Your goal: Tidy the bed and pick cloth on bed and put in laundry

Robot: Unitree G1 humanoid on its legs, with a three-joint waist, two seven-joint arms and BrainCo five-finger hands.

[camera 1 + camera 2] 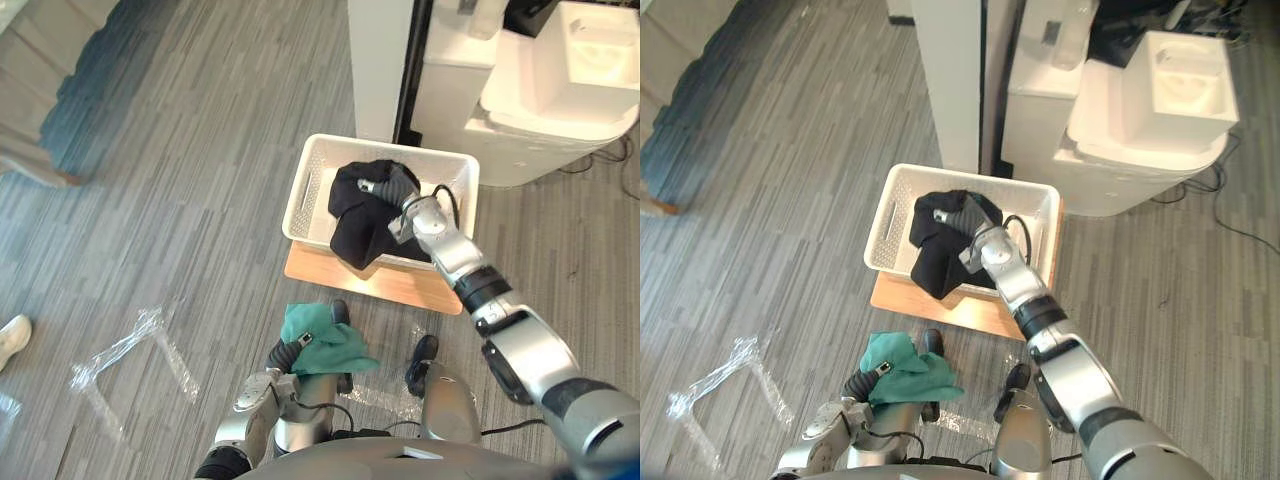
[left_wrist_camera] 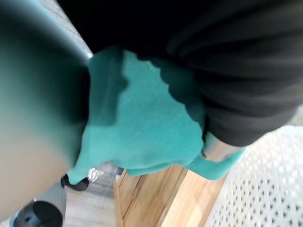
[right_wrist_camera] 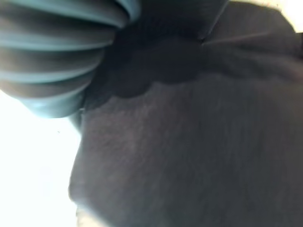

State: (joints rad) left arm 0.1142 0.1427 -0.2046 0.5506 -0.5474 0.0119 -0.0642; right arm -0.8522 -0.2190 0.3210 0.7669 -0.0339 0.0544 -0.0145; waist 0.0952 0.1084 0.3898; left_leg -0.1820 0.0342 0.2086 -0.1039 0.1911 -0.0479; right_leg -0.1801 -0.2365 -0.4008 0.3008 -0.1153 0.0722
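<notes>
A white perforated laundry basket [image 1: 308, 190] stands on the floor ahead of me. A black cloth [image 1: 355, 215] lies bunched inside it and hangs over its near rim. My right hand [image 1: 392, 187] reaches into the basket and rests against the top of that black cloth [image 3: 189, 151], which wraps closely round it. Low and near my body, my left hand [image 1: 290, 350] is shut on a teal cloth [image 1: 325, 340]. The teal cloth [image 2: 147, 127] drapes over that hand, short of the basket.
The basket sits on a light wooden board [image 1: 400, 285]. Behind it stand a white panel [image 1: 380, 60] and a white appliance [image 1: 560, 90]. Crumpled clear plastic [image 1: 140, 350] lies on the grey floor at left. A person's white shoe [image 1: 10, 340] shows at the left edge.
</notes>
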